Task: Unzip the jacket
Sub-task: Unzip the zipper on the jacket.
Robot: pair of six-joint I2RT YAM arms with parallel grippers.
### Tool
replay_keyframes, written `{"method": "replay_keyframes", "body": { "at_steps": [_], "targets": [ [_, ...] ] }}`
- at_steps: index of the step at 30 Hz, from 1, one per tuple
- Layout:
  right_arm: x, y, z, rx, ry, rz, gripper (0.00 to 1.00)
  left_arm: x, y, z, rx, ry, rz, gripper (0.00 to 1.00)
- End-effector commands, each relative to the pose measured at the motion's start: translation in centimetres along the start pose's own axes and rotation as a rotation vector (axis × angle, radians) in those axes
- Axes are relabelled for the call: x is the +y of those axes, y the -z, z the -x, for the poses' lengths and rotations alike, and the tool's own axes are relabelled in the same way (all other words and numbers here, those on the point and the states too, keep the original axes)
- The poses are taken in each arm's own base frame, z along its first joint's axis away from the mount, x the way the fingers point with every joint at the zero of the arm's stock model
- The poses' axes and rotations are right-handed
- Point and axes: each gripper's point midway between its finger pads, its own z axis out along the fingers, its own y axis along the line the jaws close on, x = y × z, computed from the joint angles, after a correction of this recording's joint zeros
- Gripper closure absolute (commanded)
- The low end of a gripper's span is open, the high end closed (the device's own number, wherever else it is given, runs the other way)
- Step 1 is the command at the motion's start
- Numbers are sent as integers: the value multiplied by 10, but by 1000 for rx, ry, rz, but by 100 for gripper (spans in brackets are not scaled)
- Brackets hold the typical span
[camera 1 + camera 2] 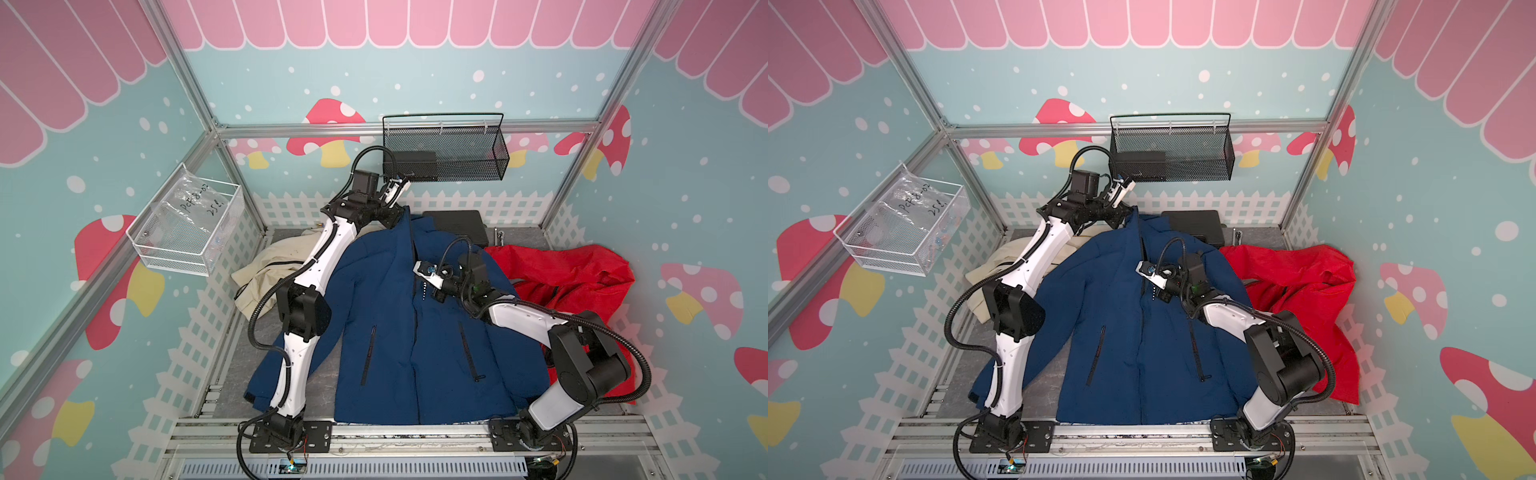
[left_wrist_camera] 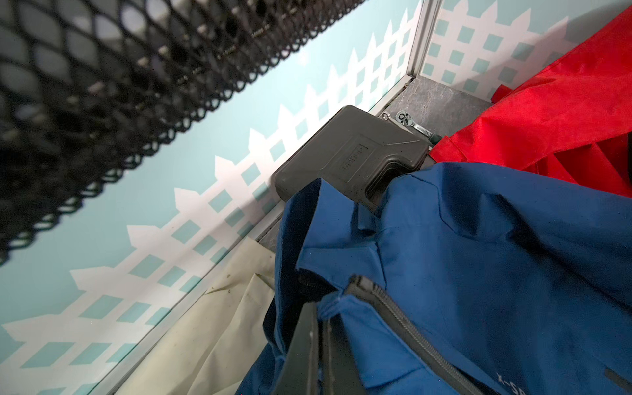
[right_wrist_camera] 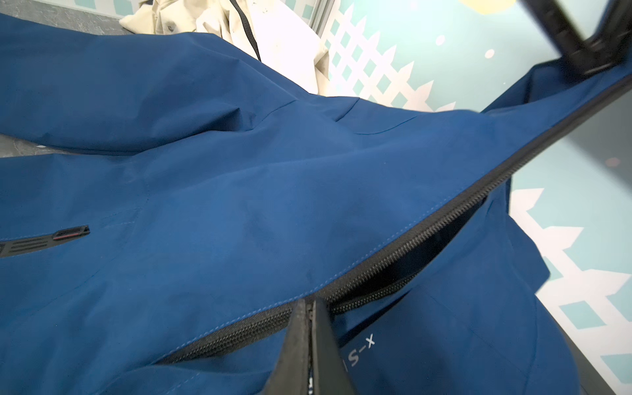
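**Blue jacket** [image 1: 415,332]: lay front-up across the middle of the grey table [image 1: 232,374], collar toward the back wall, between a beige garment [image 1: 266,270] and a red jacket [image 1: 573,278]. Chest lettering read "X-S" [image 3: 359,347], the rest cut off (legible in the wrist views only).

**Zipper** [image 3: 410,246]: stood parted between the collar and the right gripper.

**Left gripper** [image 2: 319,328]: was clenched on the collar edge beside the zipper's top, holding it raised.

**Right gripper** [image 3: 310,306]: was clenched at the zipper line on the chest, the slider hidden between its fingers.

**White wire basket** [image 1: 187,232], left wall: held a plastic bag [image 1: 195,208] hand-marked roughly "PCF8-02" and "25" (both top views).

**Dark moulded case** [image 2: 352,160], by the back wall: its embossed label was unreadable.

**Ratchet wrench** [image 2: 410,123]: lay just beside the case, plain only in the left wrist view.

**Black mesh basket** [image 1: 444,149]: hung on the back wall.
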Motion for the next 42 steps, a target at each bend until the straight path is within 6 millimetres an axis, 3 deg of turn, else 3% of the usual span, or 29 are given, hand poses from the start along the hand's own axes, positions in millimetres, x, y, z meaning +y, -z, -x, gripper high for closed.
{"method": "replay_keyframes", "body": {
  "at_steps": [1, 13, 19, 26, 42],
  "targets": [
    [53, 5, -26, 85, -78, 171, 100, 46, 13, 35, -141, -12, 167, 100],
    [84, 8, -35, 125, -65, 244, 100, 65, 10, 33, -148, 15, 236, 100],
    [78, 6, -32, 127, -65, 223, 100, 60, 10, 34, -150, 6, 212, 100],
    [81, 8, -28, 112, -87, 240, 100, 69, 12, 32, -146, 22, 251, 100],
    [121, 27, -40, 171, -158, 295, 100, 74, 10, 37, -178, 49, 264, 100]
  ]
}}
